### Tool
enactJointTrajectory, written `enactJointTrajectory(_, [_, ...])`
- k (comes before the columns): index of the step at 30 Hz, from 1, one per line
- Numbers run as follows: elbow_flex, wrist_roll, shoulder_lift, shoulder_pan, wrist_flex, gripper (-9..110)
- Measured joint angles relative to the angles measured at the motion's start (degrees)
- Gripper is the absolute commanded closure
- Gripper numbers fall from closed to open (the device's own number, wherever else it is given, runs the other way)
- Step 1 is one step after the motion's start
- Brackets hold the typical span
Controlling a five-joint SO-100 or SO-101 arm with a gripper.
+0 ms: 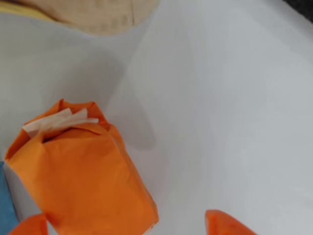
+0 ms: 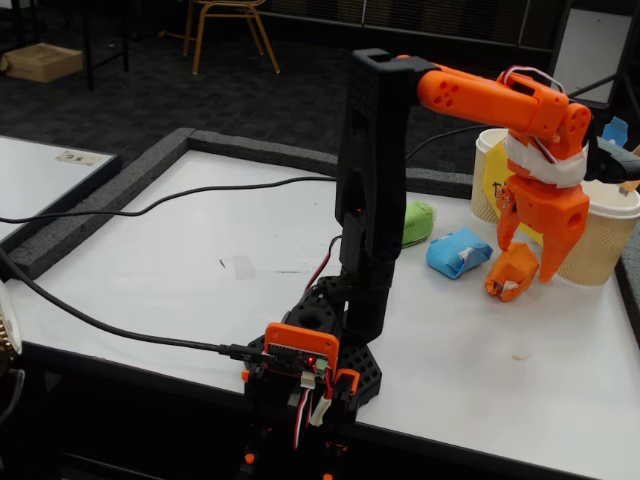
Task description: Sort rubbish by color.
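Hovering low near the bench's far right corner, our jaws (image 2: 528,268) stand apart and straddle the orange lump (image 2: 512,273), gripping nothing yet. In the wrist view the orange lump (image 1: 80,169) sits hard against the left fingertip (image 1: 29,226), with a wide gap to the right one, so we judge the grasp off-centre. Closing from here could shove the lump sideways or pinch only a loose paper fold, which might tear or slip. The blue lump (image 2: 458,252) lies just beside the orange one, toward the bench's middle, and its edge (image 1: 6,205) shows at the left of the wrist view; a push could knock it or trap it too. The green lump (image 2: 418,222) lies farther along. A cup (image 2: 604,232) stands close behind the jaws, and lifting carelessly could tip it.
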Motion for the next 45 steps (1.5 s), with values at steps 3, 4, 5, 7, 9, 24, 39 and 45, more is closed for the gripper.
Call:
enactJointTrajectory(3, [0.0, 0.0, 0.0, -0.18, -0.18, 78])
enactJointTrajectory(4, [0.0, 0.0, 0.0, -0.18, -0.18, 78])
enactJointTrajectory(5, [0.0, 0.0, 0.0, -0.18, -0.18, 78])
enactJointTrajectory(7, [0.0, 0.0, 0.0, -0.35, -0.18, 78])
enactJointTrajectory(9, [0.0, 0.0, 0.0, -0.79, -0.18, 78])
enactJointTrajectory(24, [0.09, 0.0, -2.72, -5.36, -6.59, 79])
enactJointTrajectory(39, [0.09, 0.0, -7.12, -5.45, -1.85, 82])
enactJointTrajectory(45, [0.09, 0.0, -7.65, -5.45, 0.79, 91])
